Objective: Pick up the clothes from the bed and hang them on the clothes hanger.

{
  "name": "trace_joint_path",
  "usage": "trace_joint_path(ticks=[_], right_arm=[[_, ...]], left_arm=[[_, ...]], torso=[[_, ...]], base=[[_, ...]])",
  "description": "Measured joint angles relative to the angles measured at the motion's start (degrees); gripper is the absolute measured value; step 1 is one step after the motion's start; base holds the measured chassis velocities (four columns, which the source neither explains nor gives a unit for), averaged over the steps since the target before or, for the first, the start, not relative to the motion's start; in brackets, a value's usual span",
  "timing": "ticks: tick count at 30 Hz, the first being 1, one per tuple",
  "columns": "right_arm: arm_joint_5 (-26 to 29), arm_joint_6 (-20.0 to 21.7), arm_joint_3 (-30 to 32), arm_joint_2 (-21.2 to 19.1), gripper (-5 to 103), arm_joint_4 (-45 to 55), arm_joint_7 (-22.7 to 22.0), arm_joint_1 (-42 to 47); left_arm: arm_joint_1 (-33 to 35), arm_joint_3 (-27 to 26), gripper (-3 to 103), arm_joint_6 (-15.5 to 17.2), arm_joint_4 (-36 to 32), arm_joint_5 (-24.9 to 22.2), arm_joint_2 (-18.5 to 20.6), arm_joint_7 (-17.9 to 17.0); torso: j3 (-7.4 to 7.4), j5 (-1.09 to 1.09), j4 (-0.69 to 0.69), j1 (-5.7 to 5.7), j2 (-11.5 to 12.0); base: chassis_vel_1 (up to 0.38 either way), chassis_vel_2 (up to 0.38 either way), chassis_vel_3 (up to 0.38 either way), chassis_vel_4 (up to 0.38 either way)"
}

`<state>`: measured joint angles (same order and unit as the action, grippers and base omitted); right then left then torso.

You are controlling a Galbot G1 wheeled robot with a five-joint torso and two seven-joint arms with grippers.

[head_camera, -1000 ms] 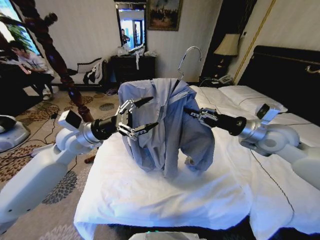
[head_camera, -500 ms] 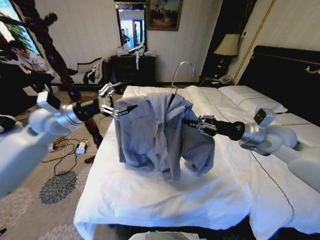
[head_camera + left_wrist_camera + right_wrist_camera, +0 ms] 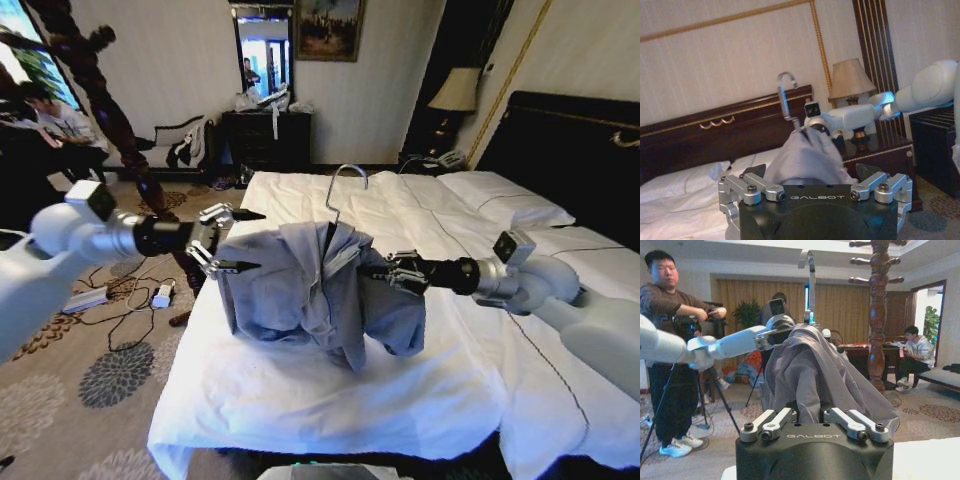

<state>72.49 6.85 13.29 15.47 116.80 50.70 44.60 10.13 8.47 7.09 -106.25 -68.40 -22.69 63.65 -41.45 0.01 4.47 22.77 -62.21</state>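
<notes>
The clothes, a pale blue-grey shirt (image 3: 310, 285), hang draped over the clothes hanger, whose wire hook (image 3: 345, 178) stands up above the collar. Shirt and hanger hover low over the white bed (image 3: 330, 400), the hem brushing the sheet. My right gripper (image 3: 387, 272) is shut on the hanger's fabric-covered right shoulder; in the right wrist view its fingers (image 3: 772, 421) close into the shirt (image 3: 825, 370). My left gripper (image 3: 244, 240) is open beside the shirt's left shoulder, holding nothing. The left wrist view shows the shirt (image 3: 807, 157) and hook (image 3: 785, 95) just ahead of it.
A dark wooden coat stand (image 3: 100, 90) rises to the left of the bed. Cables and a power strip (image 3: 160, 295) lie on the patterned carpet below my left arm. Pillows (image 3: 505, 195), a dark headboard (image 3: 575, 150) and a lamp (image 3: 456, 90) are at the right.
My right gripper has lowered the hanger and shirt toward the bed. My left gripper has come down beside the shirt's left shoulder and stays open.
</notes>
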Motion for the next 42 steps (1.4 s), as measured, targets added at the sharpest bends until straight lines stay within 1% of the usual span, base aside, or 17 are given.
trace_joint_path(ticks=[1, 6, 11, 12, 14, 17, 18, 21, 23, 26, 27, 30, 31, 32, 33, 37, 42], right_arm=[[0.0, 0.0, 0.0, 0.0, 16, 0.0, 0.0, 0.0], [-1.1, 0.2, 0.0, -0.1, 16, 0.4, 0.0, -0.1], [-1.9, 0.3, 0.0, -0.1, 16, 0.1, 0.5, -0.1], [-2.5, 0.3, 0.0, -0.1, 16, 0.0, 0.8, -0.2], [-3.6, 0.3, 0.0, -0.1, 16, -0.3, 1.0, -0.4], [-4.9, 0.3, 0.0, 0.0, 16, -0.5, 1.3, -0.6], [-5.2, 0.3, 0.0, 0.0, 16, -0.6, 1.3, -0.7], [-6.7, 0.2, 0.0, 0.1, 16, -1.1, 1.8, -0.7], [-6.9, 0.2, 0.0, 0.1, 16, -1.2, 2.0, -0.7], [-7.2, 0.1, 0.0, 0.3, 16, -1.3, 2.3, -0.7], [-7.2, 0.1, 0.0, 0.3, 16, -1.3, 2.3, -0.7], [-7.2, 0.1, 0.0, 0.4, 16, -1.3, 2.4, -0.7], [-7.2, 0.1, 0.0, 0.4, 16, -1.3, 2.5, -0.8], [-7.2, 0.1, 0.0, 0.4, 16, -1.2, 2.5, -0.8], [-7.2, 0.1, 0.0, 0.4, 16, -1.2, 2.5, -0.8], [-7.4, 0.1, 0.0, 0.3, 16, -0.5, 2.8, -0.6], [-7.4, -0.1, 0.0, 0.1, 16, -0.3, 2.8, -0.7]], left_arm=[[0.0, 0.0, 100, 0.0, 0.0, 0.0, 0.0, 0.0], [-7.5, 9.4, 100, 1.0, 2.8, 3.2, -3.7, -1.1], [-8.9, 11.8, 100, 1.6, 3.7, 5.1, -4.3, 0.9], [-9.2, 12.4, 103, 1.8, 4.1, 5.9, -4.4, 1.8], [-10.1, 13.2, 100, 2.0, 4.7, 6.3, -4.7, 2.6], [-11.0, 14.0, 90, 2.0, 5.2, 6.6, -5.1, 3.4], [-11.3, 14.2, 90, 2.0, 5.3, 6.7, -5.2, 3.6], [-12.2, 15.1, 74, 2.3, 5.4, 7.2, -5.8, 4.9], [-12.2, 15.2, 74, 2.4, 5.5, 7.6, -5.9, 5.3], [-12.1, 15.2, 57, 2.7, 5.9, 9.0, -6.2, 6.9], [-12.1, 15.2, 57, 2.7, 5.9, 9.0, -6.2, 6.9], [-11.7, 15.2, 42, 3.0, 6.2, 10.0, -6.7, 8.0], [-11.7, 15.2, 42, 3.1, 6.3, 10.2, -6.9, 8.1], [-11.7, 15.2, 36, 3.2, 6.4, 10.3, -7.2, 8.2], [-11.7, 15.2, 36, 3.2, 6.4, 10.3, -7.2, 8.2], [-11.8, 15.3, 18, 3.5, 6.7, 10.6, -7.8, 8.3], [-12.0, 15.5, 16, 3.5, 7.1, 10.7, -8.3, 8.5]], torso=[[0.0, 0.0, 0.0, 0.0, 0.0], [0.0, 0.0, 0.01, 0.0, 0.0], [0.0, 0.0, -0.02, 0.0, 0.0], [0.0, -0.01, -0.02, 0.0, 0.0], [0.0, -0.01, -0.03, 0.0, 0.0], [0.0, -0.01, -0.01, 0.0, 0.0], [0.0, 0.0, -0.01, 0.0, 0.0], [0.0, 0.0, -0.01, 0.0, 0.0], [0.0, 0.0, -0.01, 0.0, 0.0], [0.0, 0.0, -0.01, 0.0, 0.0], [0.0, 0.0, -0.01, 0.0, 0.0], [0.0, -0.01, -0.01, 0.0, 0.0], [0.0, -0.01, -0.01, 0.0, 0.0], [0.0, -0.01, -0.01, 0.0, 0.0], [0.0, -0.01, -0.01, 0.0, 0.0], [0.0, -0.01, -0.01, 0.0, 0.0], [0.0, -0.01, -0.01, 0.0, 0.0]], base=[[0.0, 0.0, 0.0, 0.0], [0.0, 0.0, 0.0, 0.0], [0.0, 0.0, 0.0, 0.0], [0.0, 0.0, 0.0, 0.0], [0.0, 0.0, 0.0, 0.0], [0.0, 0.0, 0.0, 0.0], [0.0, 0.0, 0.0, 0.0], [0.0, 0.0, 0.0, 0.0], [0.0, 0.0, 0.0, 0.0], [0.0, 0.0, 0.0, 0.0], [0.0, 0.0, 0.0, 0.0], [0.0, 0.0, 0.0, 0.0], [0.0, 0.0, 0.0, 0.0], [0.0, 0.0, 0.0, 0.0], [0.0, 0.0, 0.0, 0.0], [0.0, 0.0, 0.0, 0.0], [0.0, 0.0, 0.0, 0.0]])
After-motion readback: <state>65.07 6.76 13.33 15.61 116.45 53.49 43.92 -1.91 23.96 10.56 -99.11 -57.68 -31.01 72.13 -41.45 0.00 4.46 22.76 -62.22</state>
